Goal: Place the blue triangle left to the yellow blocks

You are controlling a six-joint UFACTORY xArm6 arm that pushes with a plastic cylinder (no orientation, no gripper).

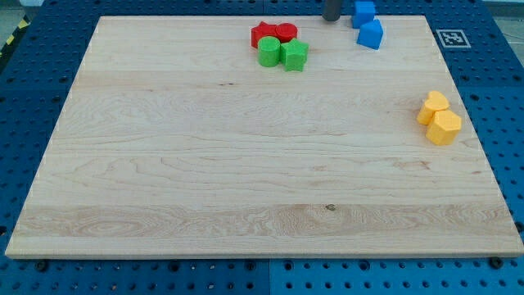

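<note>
Wooden worktop (pixel 205 164) lay on a blue pegboard (pixel 33 98), and my tip (pixel 332 20) stood at the worktop's far edge, at the view's top. It is a plain dark rod, not a hand that opens or closes, and it held nothing. It stood apart from every block.

Just to the view's right of my tip sat the upper blue block (pixel 363 11), close but with a sliver of gap. The lower blue block (pixel 371 34) was right of my tip and a little toward the view's bottom, touching or nearly touching its twin. Which of the two was the triangle I could not tell; the lower one looked more wedge-like.

Left of my tip and slightly lower lay a tight cluster: two red blocks (pixel 274 33) side by side, with a round green block (pixel 268 52) and an angular green block (pixel 295 56) pressed against them on the bottom side.

The two yellow blocks (pixel 440 118) sat well apart from my tip, far right and lower, near the worktop's right edge, touching each other. Both blue blocks lay up and left of them. A printed tag (pixel 451 38) sat on the pegboard, right of the blue pair.
</note>
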